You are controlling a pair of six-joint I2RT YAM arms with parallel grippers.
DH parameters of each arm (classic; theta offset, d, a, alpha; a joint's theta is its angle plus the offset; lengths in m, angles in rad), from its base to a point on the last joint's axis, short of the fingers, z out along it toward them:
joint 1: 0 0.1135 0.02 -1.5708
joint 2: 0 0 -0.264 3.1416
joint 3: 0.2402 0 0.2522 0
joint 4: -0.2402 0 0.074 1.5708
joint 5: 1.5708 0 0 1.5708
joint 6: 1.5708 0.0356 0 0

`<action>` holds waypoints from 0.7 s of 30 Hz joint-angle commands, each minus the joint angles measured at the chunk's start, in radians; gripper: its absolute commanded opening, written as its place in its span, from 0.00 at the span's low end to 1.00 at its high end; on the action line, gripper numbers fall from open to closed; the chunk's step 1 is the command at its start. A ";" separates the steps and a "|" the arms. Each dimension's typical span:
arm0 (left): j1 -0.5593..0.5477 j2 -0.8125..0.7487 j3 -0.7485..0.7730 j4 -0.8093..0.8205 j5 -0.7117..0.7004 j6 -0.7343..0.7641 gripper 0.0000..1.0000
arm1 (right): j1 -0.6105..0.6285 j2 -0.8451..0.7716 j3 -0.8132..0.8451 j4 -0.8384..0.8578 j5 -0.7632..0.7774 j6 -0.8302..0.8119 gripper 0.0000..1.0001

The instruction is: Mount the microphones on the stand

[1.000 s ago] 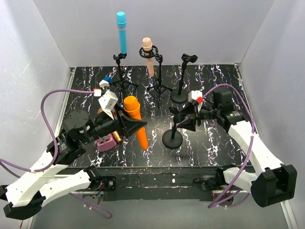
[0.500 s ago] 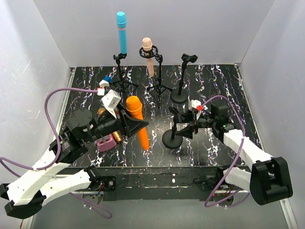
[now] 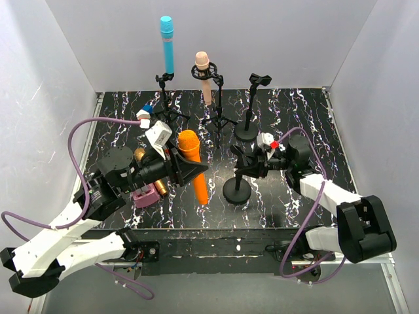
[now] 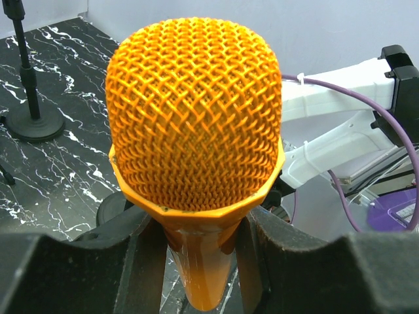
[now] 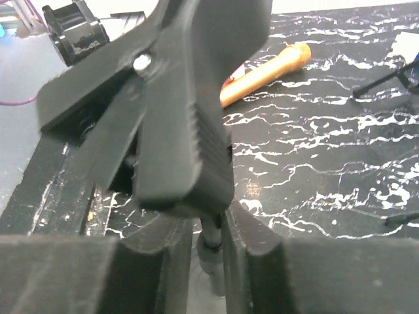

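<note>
Over the table, the top view takes in a black tabletop (image 3: 301,118) veined with white. Plain white walls (image 3: 281,39) close it in at the back and on both sides. At the back, the cyan microphone (image 3: 167,42) stands upright on a tripod stand (image 3: 165,98). Beside it the pale pink microphone (image 3: 203,75) stands upright on a second tripod stand (image 3: 218,112). To their right a far stand (image 3: 247,129) with a round base has a bare clip. The left gripper (image 3: 190,171) is clamped on the orange microphone (image 3: 194,167), whose head points toward the back wall. Under that arm the golden-brown microphone (image 3: 159,188) lies on the table, just beside a flat pink box (image 3: 145,195). The right gripper (image 3: 252,163) sits at the pole of the near stand (image 3: 236,190), below its clip. Purple cables (image 3: 85,127) loop off both arms.

From the left wrist, the orange mesh head fills the middle. The handle below it is pinched between the two black fingers (image 4: 141,255). Marbled tabletop stretches away on the left, and the white right arm (image 4: 340,124) crosses behind on the right.

From the right wrist, the near stand's black clip looms large and blurred. Its thin pole runs down between the fingers (image 5: 262,275), which are closing in on it from both sides. Beyond, the golden-brown microphone lies flat on the veined black surface.
</note>
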 commanded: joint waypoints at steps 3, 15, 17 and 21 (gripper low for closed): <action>-0.001 -0.011 0.007 0.024 -0.006 -0.004 0.00 | 0.033 0.050 0.116 -0.041 -0.106 -0.100 0.14; -0.001 -0.005 0.026 0.000 -0.016 0.008 0.00 | 0.105 0.240 0.404 -0.247 -0.314 -0.297 0.09; -0.001 -0.004 0.030 -0.008 -0.016 0.009 0.00 | 0.113 0.285 0.439 -0.239 -0.337 -0.297 0.09; -0.001 -0.010 0.033 -0.017 -0.020 0.009 0.00 | 0.116 0.364 0.436 -0.061 -0.346 -0.150 0.12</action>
